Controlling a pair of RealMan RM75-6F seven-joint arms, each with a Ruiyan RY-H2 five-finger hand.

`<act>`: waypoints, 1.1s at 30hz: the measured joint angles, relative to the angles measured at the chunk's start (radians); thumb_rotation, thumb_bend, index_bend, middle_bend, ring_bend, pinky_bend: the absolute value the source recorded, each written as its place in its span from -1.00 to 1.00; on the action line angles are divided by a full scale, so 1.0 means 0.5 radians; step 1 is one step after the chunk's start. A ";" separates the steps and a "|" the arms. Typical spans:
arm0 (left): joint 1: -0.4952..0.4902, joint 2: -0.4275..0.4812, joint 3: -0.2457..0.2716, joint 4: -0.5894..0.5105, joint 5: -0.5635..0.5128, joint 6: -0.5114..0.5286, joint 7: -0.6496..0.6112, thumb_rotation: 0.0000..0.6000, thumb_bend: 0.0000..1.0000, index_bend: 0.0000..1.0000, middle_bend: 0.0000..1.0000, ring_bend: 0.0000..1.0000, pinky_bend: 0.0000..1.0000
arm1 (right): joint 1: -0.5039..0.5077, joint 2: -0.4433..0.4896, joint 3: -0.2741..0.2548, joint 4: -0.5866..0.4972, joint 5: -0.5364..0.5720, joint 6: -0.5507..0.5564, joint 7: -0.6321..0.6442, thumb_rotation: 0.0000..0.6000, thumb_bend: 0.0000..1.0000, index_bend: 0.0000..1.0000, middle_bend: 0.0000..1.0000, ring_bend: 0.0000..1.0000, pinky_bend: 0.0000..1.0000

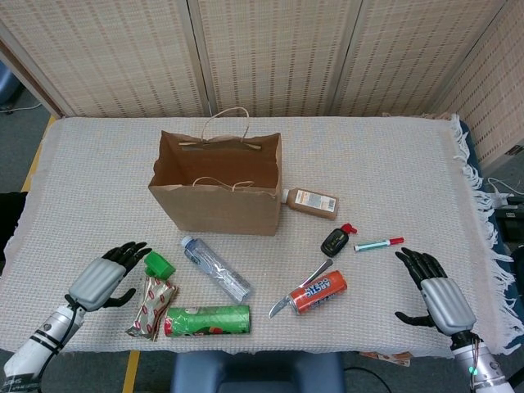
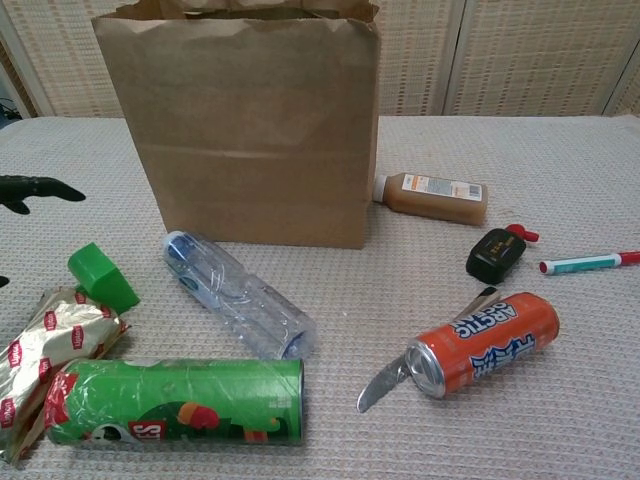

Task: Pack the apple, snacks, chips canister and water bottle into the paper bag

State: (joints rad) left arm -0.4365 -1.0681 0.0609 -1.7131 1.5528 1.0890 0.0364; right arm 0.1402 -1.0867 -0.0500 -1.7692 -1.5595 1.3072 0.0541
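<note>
1. The green chips canister lies on its side at the near edge of the table, to the right of the left hand.
2. The shiny snacks lie right beside the canister's lid end, just in front of the left hand's fingers.
3. The left hand is empty, with its fingers spread apart. It hangs just left of a green block – not touching it, as far as I can tell. In the chest view only its dark fingertips show at the left edge.
4. The right hand is far over on the other side, near the table's right edge. Its fingers are spread wide too, and it holds nothing.
5. An orange can lies on its side to the left of the right hand, with a small knife touching it.
6. The clear water bottle lies on its side to the right of the left hand, past the green block.
7. Farther off from the right hand sit a small black bottle with a red cap and a pen.
8. The paper bag stands open, well beyond the left hand – a brown drink bottle lies by its right side.
9. I cannot see an apple.
</note>
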 measured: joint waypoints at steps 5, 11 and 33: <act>0.183 0.032 0.104 0.029 0.115 0.246 -0.047 1.00 -0.25 -0.98 -1.00 -1.00 -0.72 | 0.001 -0.007 -0.002 0.000 -0.007 0.000 -0.014 1.00 -1.00 -1.00 -1.00 -1.00 -1.00; 0.423 -0.117 0.171 0.121 0.183 0.542 -0.087 1.00 -0.25 -1.00 -1.00 -1.00 -0.76 | -0.005 -0.021 -0.003 0.010 -0.026 0.022 -0.035 1.00 -1.00 -1.00 -1.00 -1.00 -1.00; 0.630 -0.440 0.295 0.246 0.232 0.460 0.320 1.00 -0.26 -1.00 -1.00 -1.00 -0.95 | -0.012 -0.010 -0.016 0.027 -0.072 0.052 0.009 1.00 -1.00 -1.00 -1.00 -1.00 -1.00</act>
State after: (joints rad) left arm -0.1217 -1.2881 0.2082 -1.5898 1.6691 1.3189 0.1964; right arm 0.1342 -1.0919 -0.0580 -1.7558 -1.5957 1.3331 0.0584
